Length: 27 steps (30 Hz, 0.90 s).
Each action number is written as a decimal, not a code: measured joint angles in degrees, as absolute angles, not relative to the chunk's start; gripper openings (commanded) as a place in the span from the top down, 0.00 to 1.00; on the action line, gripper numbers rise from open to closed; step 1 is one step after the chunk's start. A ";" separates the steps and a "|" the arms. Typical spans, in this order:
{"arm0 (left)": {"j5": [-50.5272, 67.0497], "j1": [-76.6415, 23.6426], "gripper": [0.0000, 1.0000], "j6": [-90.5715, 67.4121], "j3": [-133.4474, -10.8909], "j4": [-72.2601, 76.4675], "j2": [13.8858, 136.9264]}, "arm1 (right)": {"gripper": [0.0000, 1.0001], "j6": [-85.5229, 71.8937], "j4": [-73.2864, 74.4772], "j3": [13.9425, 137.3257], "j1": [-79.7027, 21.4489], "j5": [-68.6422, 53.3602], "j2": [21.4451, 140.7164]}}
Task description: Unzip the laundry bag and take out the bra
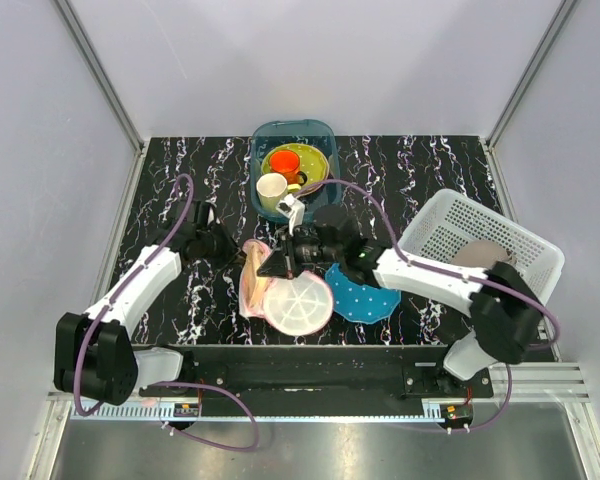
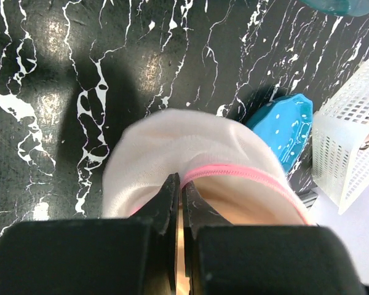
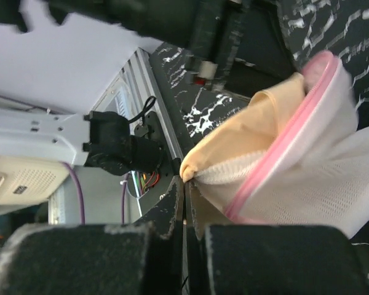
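laundry bag (image 1: pixel 298 305) is held up over the table (image 1: pixel 180 170) near the front edge, between the two arms, just left of the blue dotted plate (image 1: pixel 365 295). one round white mesh half faces up. the other half, with pink zipper trim, stands up at its left side, so the bag gapes open.

left gripper (image 2: pixel 179 184): jaws all but closed, pinching the bag's rim right at the pink trim. white mesh bulges out past the jaws in the left wrist view. the plate and the white perforated basket (image 1: pixel 450 225) show beyond the bag there.

right gripper (image 3: pixel 186 181): reaches in from the right over the bag. jaws pressed together on a pointed tip of the bra (image 3: pixel 258 117). the bra is beige fabric sticking out of the bag mouth past the pink trim, and the rest of it is tucked behind the mesh. can't tell how much is still inside.

in the top view both grippers meet at the bag's upper left edge, close to each other. can't tell whether they touch.

the basket is at the right side of the table, well apart from the bag, with something brownish-grey in it. a teal tub (image 1: pixel 292 124) sits at the back centre holding a yellow plate, an orange cup and a cream cup.
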<state>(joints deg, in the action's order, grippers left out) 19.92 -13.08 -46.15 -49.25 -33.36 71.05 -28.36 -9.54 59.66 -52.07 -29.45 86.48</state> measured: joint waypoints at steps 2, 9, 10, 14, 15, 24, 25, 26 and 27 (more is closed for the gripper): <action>20.01 -13.30 1.00 -46.17 -48.42 -32.67 71.31 | 1.00 -32.21 -12.05 59.64 -52.07 -29.17 90.78; 21.08 -13.56 1.00 -46.46 -46.39 -31.90 71.37 | 1.00 -39.00 -15.90 58.78 -52.05 -30.06 98.02; 21.10 -13.56 1.00 -46.46 -46.33 -31.75 71.40 | 1.00 -39.07 -17.74 57.93 -52.07 -30.24 96.97; 21.63 -13.56 1.00 -46.48 -46.30 -31.14 71.79 | 1.00 -36.75 -21.98 54.57 -52.07 -28.80 87.61; 21.96 -13.56 1.00 -46.48 -46.30 -30.96 72.07 | 1.00 -35.92 -22.87 54.22 -52.07 -27.62 84.93; 24.05 -14.11 1.00 -46.33 -46.44 -29.93 74.83 | 1.00 -33.50 -16.64 58.96 -52.01 -14.59 87.31; 23.99 -14.06 1.00 -46.30 -46.52 -30.02 75.16 | 1.00 -33.52 -14.13 61.25 -51.96 -14.81 90.91; 23.94 -14.02 1.00 -46.28 -46.61 -30.13 75.29 | 1.00 -33.71 -12.27 62.74 -51.94 -15.18 93.67; 23.79 -14.02 1.00 -46.09 -46.89 -30.37 75.37 | 1.00 -34.28 -10.17 64.10 -51.90 -16.58 96.92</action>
<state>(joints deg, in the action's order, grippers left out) 23.79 -14.02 -46.09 -46.89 -30.37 75.37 -34.28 -10.17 64.10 -51.90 -16.58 96.92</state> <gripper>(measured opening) 0.012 0.011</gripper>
